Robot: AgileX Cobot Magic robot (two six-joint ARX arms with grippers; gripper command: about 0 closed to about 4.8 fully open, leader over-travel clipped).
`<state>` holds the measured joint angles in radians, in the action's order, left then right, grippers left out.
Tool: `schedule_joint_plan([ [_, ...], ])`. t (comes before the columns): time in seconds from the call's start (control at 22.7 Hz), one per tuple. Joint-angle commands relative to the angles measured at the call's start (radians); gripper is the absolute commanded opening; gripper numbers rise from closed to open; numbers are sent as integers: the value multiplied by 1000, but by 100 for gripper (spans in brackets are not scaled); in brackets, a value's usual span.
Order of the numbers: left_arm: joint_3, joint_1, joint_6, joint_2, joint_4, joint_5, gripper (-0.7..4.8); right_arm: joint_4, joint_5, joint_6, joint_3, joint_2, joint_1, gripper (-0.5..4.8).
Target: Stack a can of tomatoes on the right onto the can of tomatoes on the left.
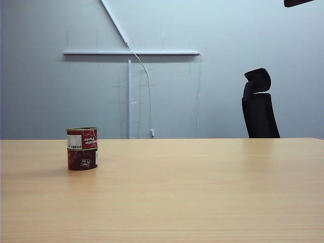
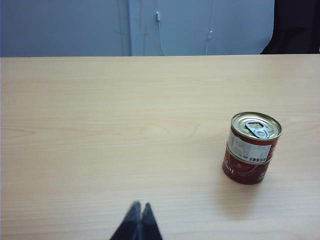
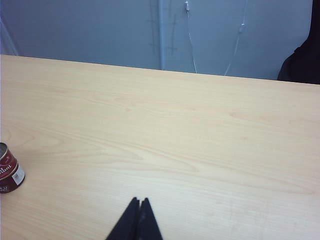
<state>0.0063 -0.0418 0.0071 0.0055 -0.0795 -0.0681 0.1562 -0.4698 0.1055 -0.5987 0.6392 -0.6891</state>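
Observation:
Two red tomato cans stand stacked on the left of the table. The upper can rests upright on the lower can. In the left wrist view the upper can shows its silver pull-tab lid above the lower can. My left gripper is shut and empty, over bare wood well away from the stack. My right gripper is also shut and empty, and the stack only peeks in at the edge of its view. Neither gripper touches a can.
The wooden table fills the lower half of the exterior view. Behind its far edge stands a black office chair against a grey wall. A dark part of an arm shows at the top right corner.

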Motion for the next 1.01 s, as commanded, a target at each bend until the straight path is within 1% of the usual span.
schedule_joint_plan([
  [0.04,3,-2,0,0,6,-3,-4,-17,-1,-1,3,-21,14,-8],
  [0.18,3,-2,0,0,6,-4,-4,-44,4,-3,51,-78,82,-8],
  [0.26,3,-2,0,0,6,-4,-4,-112,17,-3,108,-103,138,-8],
  [0.48,3,-2,0,0,6,-4,-4,-333,177,-3,298,-173,305,-8],
  [0.57,3,-2,0,0,6,-4,-4,-372,223,-3,357,-209,356,-8],
  [0.7,3,-2,0,0,6,-4,-4,-401,264,-3,437,-284,425,-8],
  [1.01,3,-2,0,0,6,-4,-4,-396,267,-4,546,-471,527,-8],
])
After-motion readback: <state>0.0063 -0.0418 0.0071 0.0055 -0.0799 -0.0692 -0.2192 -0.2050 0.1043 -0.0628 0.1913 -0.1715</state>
